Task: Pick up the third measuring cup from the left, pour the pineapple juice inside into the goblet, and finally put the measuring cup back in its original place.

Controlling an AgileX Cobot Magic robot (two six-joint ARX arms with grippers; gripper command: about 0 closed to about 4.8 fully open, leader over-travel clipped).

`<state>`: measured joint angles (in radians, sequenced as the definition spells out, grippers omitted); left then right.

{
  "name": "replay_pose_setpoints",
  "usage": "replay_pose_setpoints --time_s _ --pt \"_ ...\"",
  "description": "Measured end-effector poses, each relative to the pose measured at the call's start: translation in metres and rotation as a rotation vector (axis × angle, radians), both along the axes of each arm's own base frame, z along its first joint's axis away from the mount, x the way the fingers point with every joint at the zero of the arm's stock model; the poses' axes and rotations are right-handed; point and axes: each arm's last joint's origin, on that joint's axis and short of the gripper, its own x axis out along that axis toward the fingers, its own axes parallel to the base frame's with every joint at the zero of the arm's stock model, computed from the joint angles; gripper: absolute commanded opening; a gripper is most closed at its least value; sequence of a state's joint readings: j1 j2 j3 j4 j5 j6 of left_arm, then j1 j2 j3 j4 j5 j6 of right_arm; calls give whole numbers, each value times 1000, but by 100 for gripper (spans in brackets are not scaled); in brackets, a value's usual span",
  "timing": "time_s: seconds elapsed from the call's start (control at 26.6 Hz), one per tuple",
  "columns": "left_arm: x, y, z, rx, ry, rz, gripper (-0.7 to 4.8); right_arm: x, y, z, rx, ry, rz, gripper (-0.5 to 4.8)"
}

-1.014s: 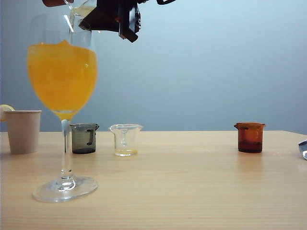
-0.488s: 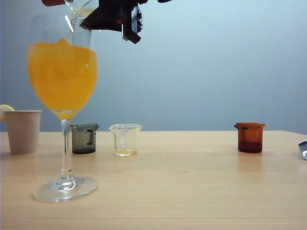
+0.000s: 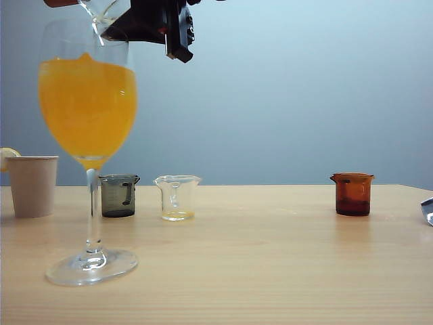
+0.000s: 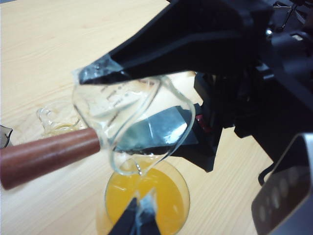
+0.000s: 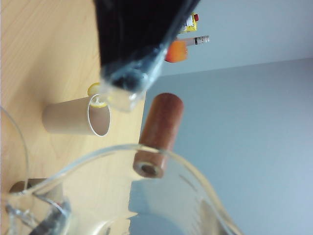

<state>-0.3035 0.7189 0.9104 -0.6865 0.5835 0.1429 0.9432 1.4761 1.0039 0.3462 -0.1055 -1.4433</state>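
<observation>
The goblet [image 3: 88,101], a tall stemmed glass, stands at the left front of the table, its bowl filled with orange-yellow drink [image 4: 146,193]. Directly above its rim, my right gripper [image 3: 125,27] is shut on the third measuring cup [image 4: 129,115]. This clear flared cup has a reddish-brown wooden handle [image 4: 49,156] and is tipped steeply, spout down over the goblet's mouth. I make out no pineapple juice in the cup, only a drop at the spout. My left gripper [image 4: 142,218] hovers above the goblet with its fingertips together and nothing between them.
A beige paper cup [image 3: 32,185] with a lemon slice stands at the far left. Behind the goblet are a grey cup [image 3: 119,195] and a clear cup [image 3: 177,197] with a little yellow liquid. An amber cup [image 3: 352,193] sits at the right.
The right gripper has rolled the measuring cup further over, and the cup shifted slightly left. The pale liquid seen in it earlier no longer shows.
</observation>
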Motion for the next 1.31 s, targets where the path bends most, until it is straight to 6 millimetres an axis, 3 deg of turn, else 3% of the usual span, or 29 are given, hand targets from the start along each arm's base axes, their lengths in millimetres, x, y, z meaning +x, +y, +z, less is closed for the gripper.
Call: replay_pose_setpoints --time_s 0.83,1.31 --pt "0 0 0 0 0 0 -5 1 0 0 -66 -113 0 -1" --pt "0 0 0 0 0 0 -5 1 -1 0 -48 -81 -14 -1"
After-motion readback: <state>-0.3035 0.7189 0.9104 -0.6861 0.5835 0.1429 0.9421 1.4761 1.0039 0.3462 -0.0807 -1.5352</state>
